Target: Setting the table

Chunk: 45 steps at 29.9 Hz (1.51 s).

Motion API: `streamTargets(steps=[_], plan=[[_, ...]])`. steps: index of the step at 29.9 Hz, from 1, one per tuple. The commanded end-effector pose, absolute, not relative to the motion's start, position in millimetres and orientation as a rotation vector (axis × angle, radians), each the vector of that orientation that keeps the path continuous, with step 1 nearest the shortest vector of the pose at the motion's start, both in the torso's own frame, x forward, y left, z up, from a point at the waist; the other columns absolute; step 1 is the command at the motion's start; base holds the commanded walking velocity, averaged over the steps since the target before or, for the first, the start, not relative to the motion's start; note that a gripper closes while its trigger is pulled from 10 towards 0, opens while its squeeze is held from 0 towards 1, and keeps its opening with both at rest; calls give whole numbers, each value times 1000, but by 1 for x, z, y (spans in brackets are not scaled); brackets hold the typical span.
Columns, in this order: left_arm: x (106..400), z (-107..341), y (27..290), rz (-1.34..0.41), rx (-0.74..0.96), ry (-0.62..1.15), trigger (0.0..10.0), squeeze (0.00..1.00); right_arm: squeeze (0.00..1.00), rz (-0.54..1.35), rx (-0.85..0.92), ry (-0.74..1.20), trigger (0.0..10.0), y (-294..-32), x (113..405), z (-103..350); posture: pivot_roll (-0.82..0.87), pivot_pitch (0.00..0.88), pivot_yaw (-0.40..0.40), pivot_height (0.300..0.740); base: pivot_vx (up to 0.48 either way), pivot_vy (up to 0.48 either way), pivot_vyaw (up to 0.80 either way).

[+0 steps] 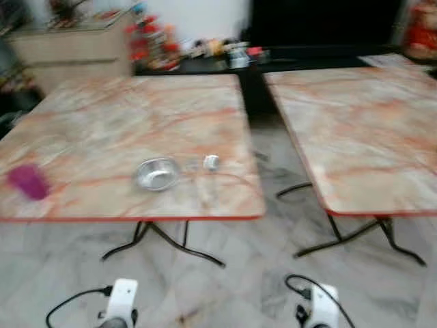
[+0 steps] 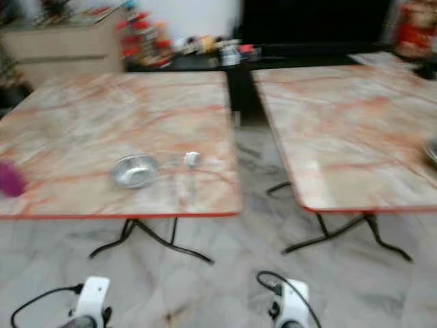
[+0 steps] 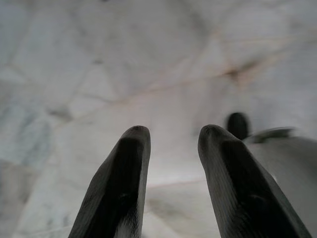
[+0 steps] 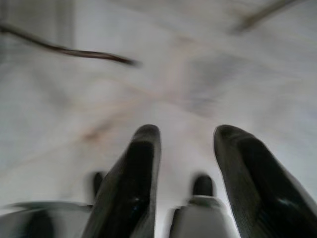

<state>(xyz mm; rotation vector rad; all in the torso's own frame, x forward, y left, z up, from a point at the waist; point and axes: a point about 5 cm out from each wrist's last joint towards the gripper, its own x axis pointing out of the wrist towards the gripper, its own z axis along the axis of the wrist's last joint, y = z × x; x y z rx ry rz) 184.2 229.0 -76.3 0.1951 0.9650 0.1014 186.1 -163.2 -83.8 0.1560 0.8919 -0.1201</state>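
Two square surfaces with pink-and-cream marble pattern, red edging and thin black metal legs stand side by side on a pale marble-tiled floor (image 1: 225, 280). On the left surface (image 1: 123, 116), near its front edge, sits a small round shiny metal bowl (image 1: 157, 173), upright. Just beside it, toward the right and apart from it, lies a small white object (image 1: 211, 162) — too blurred to identify. At the far left edge of the same surface is a purple cup-like thing (image 1: 28, 182), well apart from the bowl. The right surface (image 1: 362, 130) is separated from the left by a narrow gap.

Both arms hang low over the floor. The left hand (image 3: 171, 136) is released, its black fingers parted and grasping nothing. The right hand (image 4: 185, 136) is likewise spread — nothing between its fingers.
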Motion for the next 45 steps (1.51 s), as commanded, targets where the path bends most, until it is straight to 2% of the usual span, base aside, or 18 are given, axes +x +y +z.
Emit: streamTargets(steps=[1, 4, 5, 13, 18, 25, 31, 40, 45], plan=[[193, -74, 221, 86, 187, 946, 10000, 0, 0, -155, 145, 899, 10000, -176, 183, -84, 56, 0, -3, 740, 0, 368, 0], [196, -73, 219, 90, 181, 935, 10000, 0, 0, -146, 139, 900, 10000, -177, 184, -84, 74, 0, -23, 740, 0, 123, 0], [192, -75, 215, 112, 153, 940, 10000, 0, 0, -131, 120, 900, 10000, -180, 185, -83, 93, 0, -67, 740, 0, 0, 0], [170, -86, 213, 145, 119, 988, 10000, 0, 0, -131, 96, 902, 10000, -189, 182, -83, 106, 0, -101, 740, 0, 0, 0], [171, -85, 215, 174, 93, 974, 10000, 0, 0, -129, 89, 909, 10000, -190, 179, -84, 121, 0, -117, 740, 0, 0, 0], [177, -82, 214, 178, 85, 951, 10000, 0, 0, -127, 91, 909, 10000, -190, 180, -84, 109, 0, -97, 740, 0, 0, 0], [186, -78, 215, 139, 99, 933, 10000, 0, 0, -156, 138, 873, 10000, -184, 189, -81, 77, 0, -42, 740, 0, 0, 0], [194, -74, 214, 118, 116, 916, 10000, 0, 0, -161, 111, 889, 10000, -187, 182, -83, 54, 0, -19, 740, 0, 0, 0], [195, -74, 211, 101, 121, 920, 10000, 0, 0, -181, 118, 886, 10000, -189, 182, -83, 40, 0, -8, 740, 0, 0, 584]])
